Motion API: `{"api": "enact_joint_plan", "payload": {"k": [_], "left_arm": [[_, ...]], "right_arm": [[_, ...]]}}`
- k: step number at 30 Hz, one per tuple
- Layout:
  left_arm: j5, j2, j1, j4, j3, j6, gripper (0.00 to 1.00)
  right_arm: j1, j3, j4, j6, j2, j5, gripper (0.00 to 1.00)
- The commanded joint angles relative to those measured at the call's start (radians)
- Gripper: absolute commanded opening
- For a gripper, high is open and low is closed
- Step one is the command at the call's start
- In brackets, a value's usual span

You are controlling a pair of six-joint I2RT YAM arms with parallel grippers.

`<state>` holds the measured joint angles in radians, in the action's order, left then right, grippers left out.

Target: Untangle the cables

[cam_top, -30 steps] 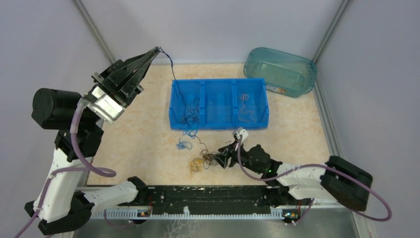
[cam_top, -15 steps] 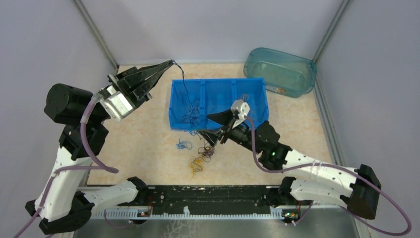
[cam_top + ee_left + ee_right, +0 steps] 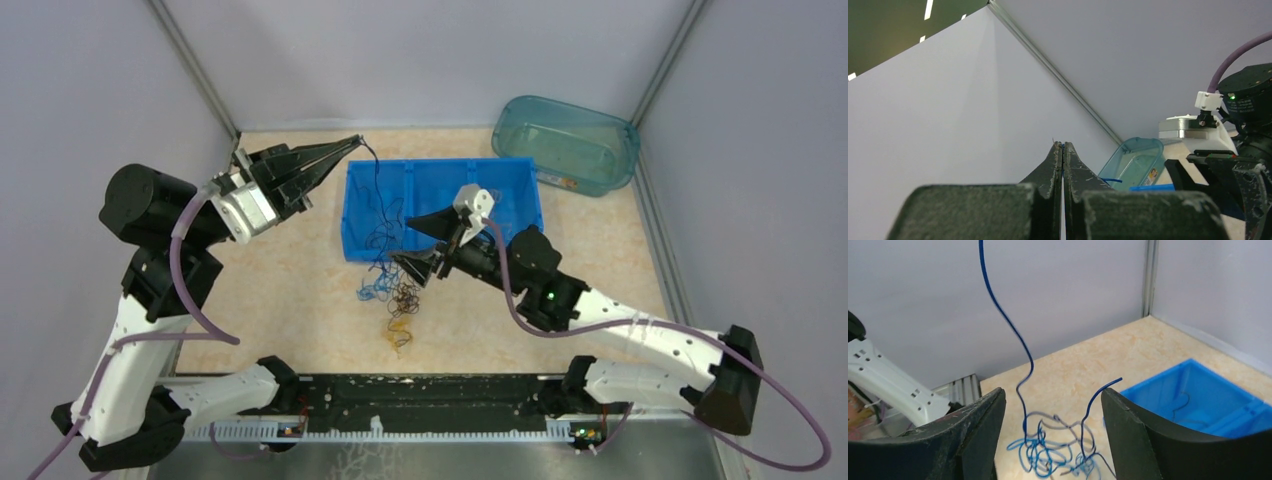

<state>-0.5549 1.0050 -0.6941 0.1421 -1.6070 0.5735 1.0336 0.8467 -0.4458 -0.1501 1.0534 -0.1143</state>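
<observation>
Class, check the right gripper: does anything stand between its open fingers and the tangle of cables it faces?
Nothing visible does. The right gripper is open and the tangle lies straight ahead of it. One blue strand rises from the tangle to the shut left gripper. The bin sits off to one side.

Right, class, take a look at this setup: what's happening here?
The left gripper is shut on one end of a blue cable, held high so it trails down to the tangle of cables in front of the blue bin. The right gripper, jaws open, points at that strand, gripping nothing.
</observation>
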Motion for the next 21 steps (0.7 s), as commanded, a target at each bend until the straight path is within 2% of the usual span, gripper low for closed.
{"api": "enact_joint_plan", "payload": {"k": [1, 4, 7, 9, 11, 13, 16, 21], "left_arm": [[-0.021, -0.013, -0.004, 0.0, 0.003, 0.026, 0.0], [-0.027, -0.021, -0.004, 0.0, 0.015, 0.035, 0.0], [-0.039, -0.022, -0.004, 0.0, 0.025, 0.038, 0.0], [-0.042, -0.021, -0.004, -0.001, 0.026, 0.036, 0.0], [-0.045, -0.019, -0.005, -0.002, 0.024, 0.032, 0.0], [-0.049, -0.017, -0.004, -0.002, 0.023, 0.024, 0.0], [-0.053, -0.015, -0.004, 0.0, 0.017, 0.007, 0.0], [-0.06, -0.005, -0.005, 0.015, 0.008, -0.009, 0.0]], "right_arm": [[0.006, -0.052, 0.218, -0.102, -0.189, 0.059, 0.7], [-0.001, -0.087, 0.511, -0.264, -0.277, 0.111, 0.71], [-0.018, -0.071, 0.769, -0.387, -0.294, 0.026, 0.72], [-0.036, -0.024, 0.884, -0.421, -0.267, -0.065, 0.72], [-0.047, 0.031, 0.936, -0.405, -0.246, -0.077, 0.72], [-0.047, 0.045, 0.872, -0.381, -0.263, -0.053, 0.76], [-0.047, 0.038, 0.66, -0.302, -0.281, -0.018, 0.79], [-0.047, 0.075, 0.278, -0.088, -0.18, -0.038, 0.79]]}}
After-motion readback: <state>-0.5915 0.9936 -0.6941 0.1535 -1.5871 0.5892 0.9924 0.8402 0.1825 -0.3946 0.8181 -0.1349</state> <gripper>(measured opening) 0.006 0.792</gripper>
